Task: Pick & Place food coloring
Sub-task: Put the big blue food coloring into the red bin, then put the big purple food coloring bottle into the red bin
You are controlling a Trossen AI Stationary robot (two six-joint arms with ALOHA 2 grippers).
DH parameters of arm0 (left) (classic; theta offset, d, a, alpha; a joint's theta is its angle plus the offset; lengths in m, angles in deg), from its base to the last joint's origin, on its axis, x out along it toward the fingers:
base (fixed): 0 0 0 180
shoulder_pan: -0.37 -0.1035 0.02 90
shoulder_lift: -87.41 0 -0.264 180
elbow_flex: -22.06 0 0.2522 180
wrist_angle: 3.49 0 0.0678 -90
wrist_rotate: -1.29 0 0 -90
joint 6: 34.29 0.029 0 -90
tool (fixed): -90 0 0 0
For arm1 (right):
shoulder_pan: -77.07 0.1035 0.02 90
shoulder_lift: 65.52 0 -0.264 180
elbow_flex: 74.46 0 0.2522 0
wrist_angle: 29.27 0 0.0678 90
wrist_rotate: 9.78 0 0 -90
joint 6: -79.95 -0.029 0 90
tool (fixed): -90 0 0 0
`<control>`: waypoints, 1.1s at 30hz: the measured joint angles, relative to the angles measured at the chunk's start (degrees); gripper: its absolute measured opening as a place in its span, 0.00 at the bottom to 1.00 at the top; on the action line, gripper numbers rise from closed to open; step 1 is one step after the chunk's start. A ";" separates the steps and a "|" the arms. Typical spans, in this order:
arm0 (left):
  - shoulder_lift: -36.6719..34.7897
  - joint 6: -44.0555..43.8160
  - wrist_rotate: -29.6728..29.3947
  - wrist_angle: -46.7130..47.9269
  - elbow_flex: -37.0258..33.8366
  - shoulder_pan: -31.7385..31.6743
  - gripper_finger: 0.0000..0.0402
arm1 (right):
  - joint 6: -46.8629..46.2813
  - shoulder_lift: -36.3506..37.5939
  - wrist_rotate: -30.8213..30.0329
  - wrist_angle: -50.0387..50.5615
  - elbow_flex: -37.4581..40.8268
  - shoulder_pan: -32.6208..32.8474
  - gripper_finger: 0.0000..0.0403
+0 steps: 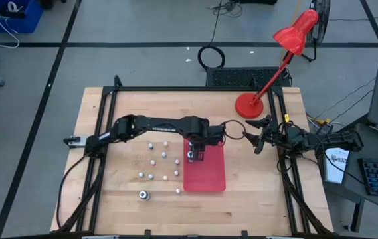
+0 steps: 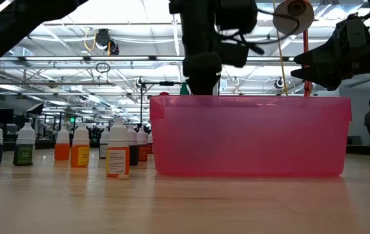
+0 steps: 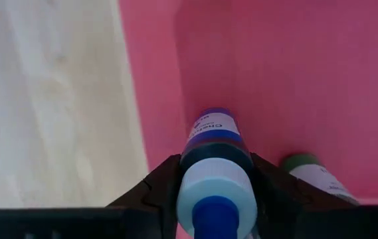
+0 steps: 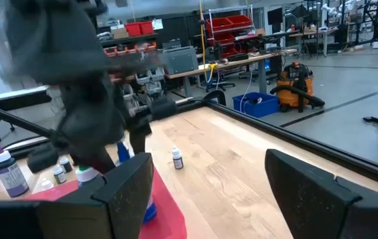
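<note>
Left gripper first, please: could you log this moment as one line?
left gripper: shut on blue bottle over pink bin | right gripper: open, waiting beside bin

Wooden table (image 1: 122, 199), pink bin (image 1: 205, 174), scattered food coloring bottles (image 1: 156, 161), red lamp base (image 1: 248, 105)

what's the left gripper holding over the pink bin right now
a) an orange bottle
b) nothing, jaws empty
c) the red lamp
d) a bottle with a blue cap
d: in the left wrist view the left gripper has its fingers closed around a blue-capped bottle above the pink bin.
</note>
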State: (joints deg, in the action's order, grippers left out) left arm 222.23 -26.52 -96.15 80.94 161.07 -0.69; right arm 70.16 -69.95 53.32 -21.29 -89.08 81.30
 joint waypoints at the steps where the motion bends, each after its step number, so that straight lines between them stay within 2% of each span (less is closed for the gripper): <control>1: 0.50 -0.41 0.43 0.31 0.00 -0.04 0.35 | -0.02 0.02 0.00 0.00 0.00 -0.02 0.69; 6: 0.98 -1.01 1.33 0.44 -0.02 -0.02 0.35 | -0.01 0.00 0.00 0.00 0.01 -0.01 0.69; 17: 0.94 -3.79 -0.09 2.51 -0.02 0.02 0.50 | -0.01 0.00 0.00 0.00 0.01 -0.02 0.69; 24: -1.03 -4.92 -0.08 2.95 0.30 0.02 0.51 | -0.02 0.02 -0.02 0.00 0.01 -0.01 0.69; 33: -12.24 -9.17 0.44 7.63 0.46 0.40 0.47 | 0.00 -0.09 -0.01 0.00 0.01 -0.01 0.69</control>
State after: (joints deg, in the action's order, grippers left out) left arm 209.99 -35.69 -95.71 88.57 161.53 -0.29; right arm 70.16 -70.04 53.31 -21.29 -89.07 81.29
